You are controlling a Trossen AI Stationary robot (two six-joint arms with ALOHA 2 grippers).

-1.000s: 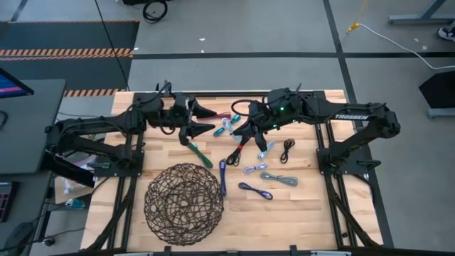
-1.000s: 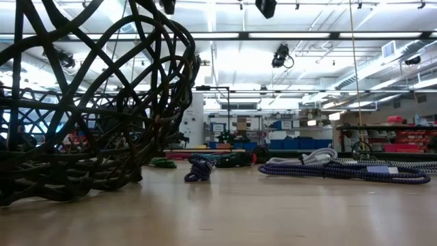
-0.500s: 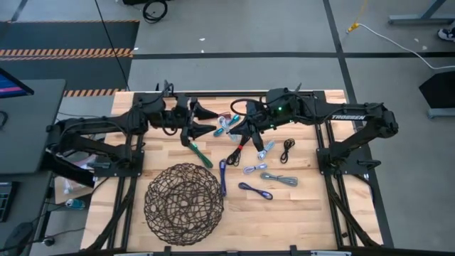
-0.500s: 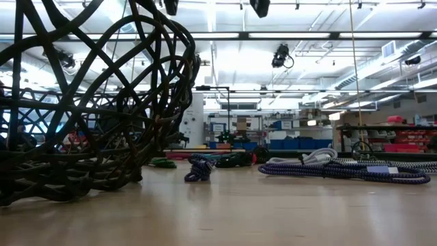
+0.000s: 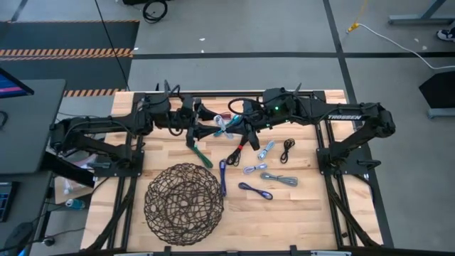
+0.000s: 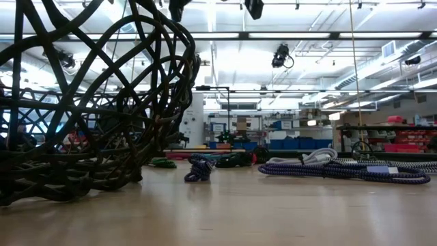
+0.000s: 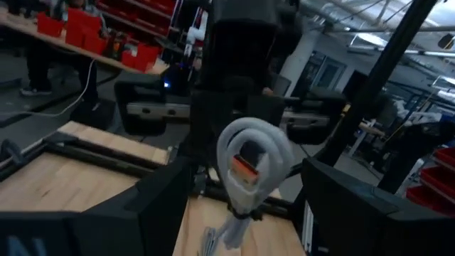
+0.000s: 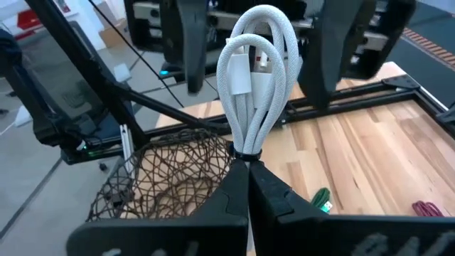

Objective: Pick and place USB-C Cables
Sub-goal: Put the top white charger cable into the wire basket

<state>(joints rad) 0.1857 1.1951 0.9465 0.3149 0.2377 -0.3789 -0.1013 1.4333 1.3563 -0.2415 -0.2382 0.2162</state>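
Observation:
My right gripper (image 5: 237, 129) is shut on a pale coiled USB-C cable (image 8: 257, 78) above the table's far middle. My left gripper (image 5: 212, 124) is open and faces it from the left. Its two fingers (image 8: 186, 50) stand on either side of the coil's loop end without touching it. In the left wrist view the same cable (image 7: 250, 160) shows between them. Other cables lie on the table: green (image 5: 200, 155), purple (image 5: 222, 176), purple (image 5: 254, 190), grey (image 5: 279, 179), light blue (image 5: 254, 168), black (image 5: 286, 149) and maroon (image 5: 232, 116). My right gripper pinches the pale bundle at its tied end (image 8: 245, 151) between its two fingers. The fingers come from the table's right, slanting a little downward, across the bundle. The coil sticks out beyond the fingertips toward the left gripper, lifted clear of the table.
A large round dark wire-mesh basket (image 5: 183, 203) sits at the near left of the wooden table (image 5: 306, 220); it fills the left of the low view (image 6: 82, 102). Loose cables are scattered between the basket and the right arm's base.
My right gripper has carried the pale cable a little toward the table's left, so that its loop end now stands between the left gripper's open fingers. The cables on the table have stayed put.

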